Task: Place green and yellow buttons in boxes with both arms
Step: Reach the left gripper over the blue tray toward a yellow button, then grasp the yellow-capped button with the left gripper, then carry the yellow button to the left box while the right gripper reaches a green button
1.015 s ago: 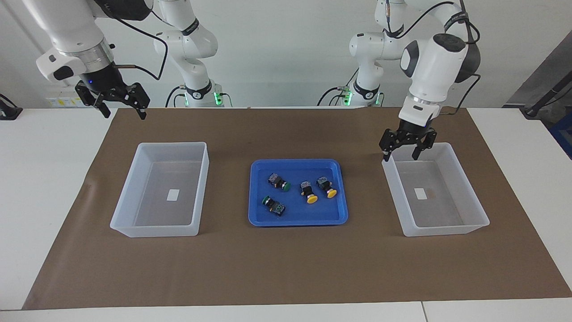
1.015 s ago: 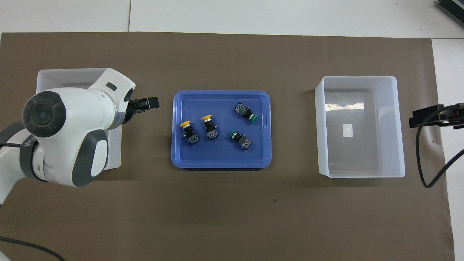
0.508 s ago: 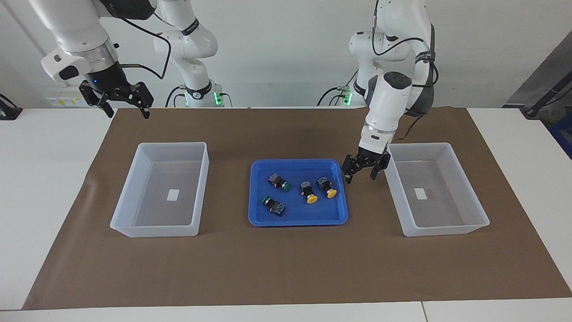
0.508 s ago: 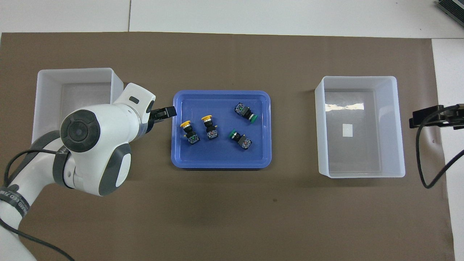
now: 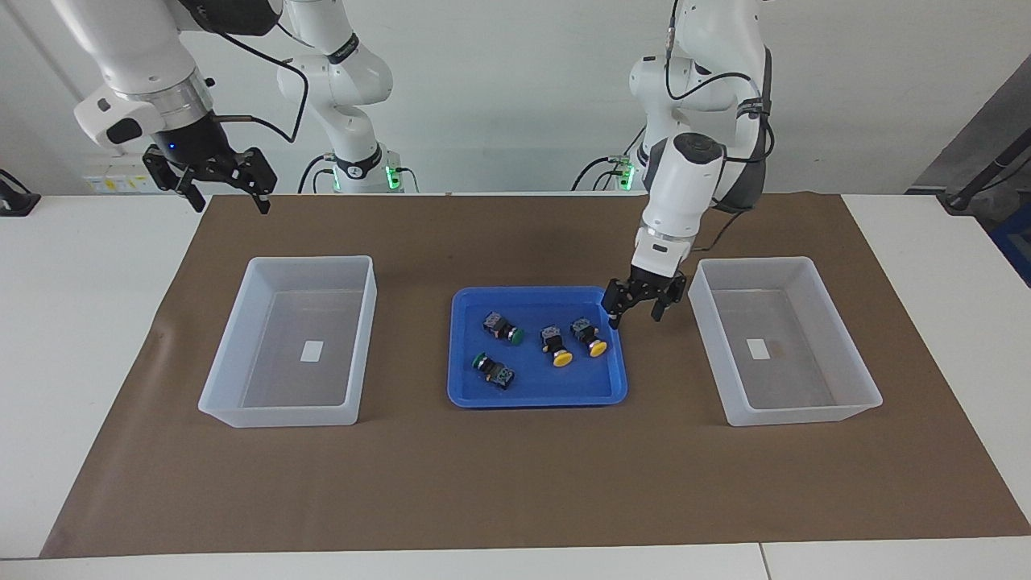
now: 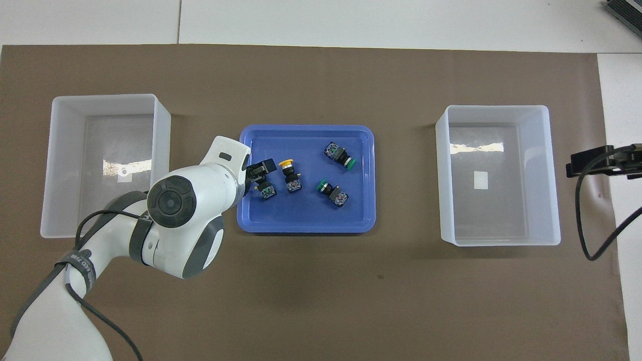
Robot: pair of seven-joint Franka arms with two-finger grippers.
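The left gripper [image 5: 639, 308] hangs with its jaws spread and empty over the blue tray [image 5: 467, 395], right at the tray edge toward the left arm's end, above the yellow button [image 5: 589, 337] closest to that edge. From overhead it covers that button's cap, but the facing view shows it's not touching anything. There's a bare strip of brown mat [image 5: 515, 483] between the tray and each box, and plenty of open mat on the side of the tray away from the robots.

Count: four buttons, all in the tray. Two yellow sit side by side, the second yellow button [image 5: 556, 345] just beside the first. Two green: one green button [image 5: 504, 328] nearer the robots, the other green button [image 5: 492, 370] farther out. They're close but apart.

Two boxes, both with nothing but a white label inside: one box [image 5: 846, 407] at the left arm's end, the other box [image 5: 225, 403] at the right arm's end.

The right gripper [image 5: 216, 181] waits with its jaws apart over the mat's end edge, just beyond the box at the right arm's end.
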